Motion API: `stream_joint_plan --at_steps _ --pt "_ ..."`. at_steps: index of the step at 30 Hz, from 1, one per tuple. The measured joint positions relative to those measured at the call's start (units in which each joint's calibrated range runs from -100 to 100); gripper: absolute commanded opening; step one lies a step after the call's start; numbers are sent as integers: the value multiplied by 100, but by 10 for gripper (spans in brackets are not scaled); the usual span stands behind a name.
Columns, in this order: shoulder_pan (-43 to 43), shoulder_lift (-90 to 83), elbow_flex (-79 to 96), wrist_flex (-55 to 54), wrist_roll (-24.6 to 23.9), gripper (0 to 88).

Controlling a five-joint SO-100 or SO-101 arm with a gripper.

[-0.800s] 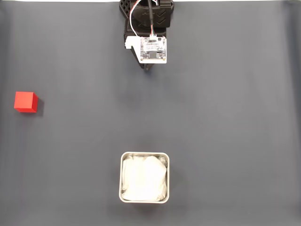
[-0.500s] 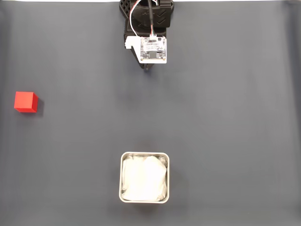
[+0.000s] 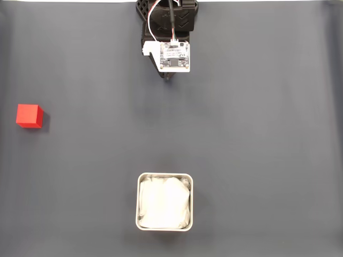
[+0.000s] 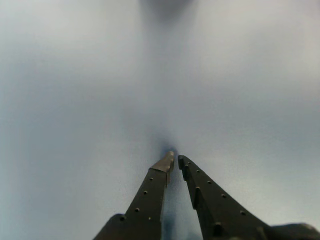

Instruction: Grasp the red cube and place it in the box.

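In the fixed view we find the red cube (image 3: 29, 116) at the far left edge of the frame, about mid-height, sitting square on the dark mat (image 3: 257, 139), while our arm (image 3: 170, 32) is folded at the top centre with its gripper (image 3: 169, 78) tucked beneath the white camera board (image 3: 175, 55). So the cube lies well to the left and somewhat below the claw in that frame, far apart from it; we judge the coming move to be mostly a swing toward the left edge. The box (image 3: 164, 201), white-lined, sits at the bottom centre, straight below the arm. In the wrist view the gripper (image 4: 175, 159) has its two dark fingers nearly touching at the tips, holding nothing, over blurred pale surface. The fingers are largely hidden under the board in the fixed view.
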Motion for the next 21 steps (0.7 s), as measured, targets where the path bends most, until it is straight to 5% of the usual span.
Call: stream_joint_plan --at_steps 10,21 --pt "0 0 0 -72 0 2" --pt "0 947 -1646 -2132 59 8"
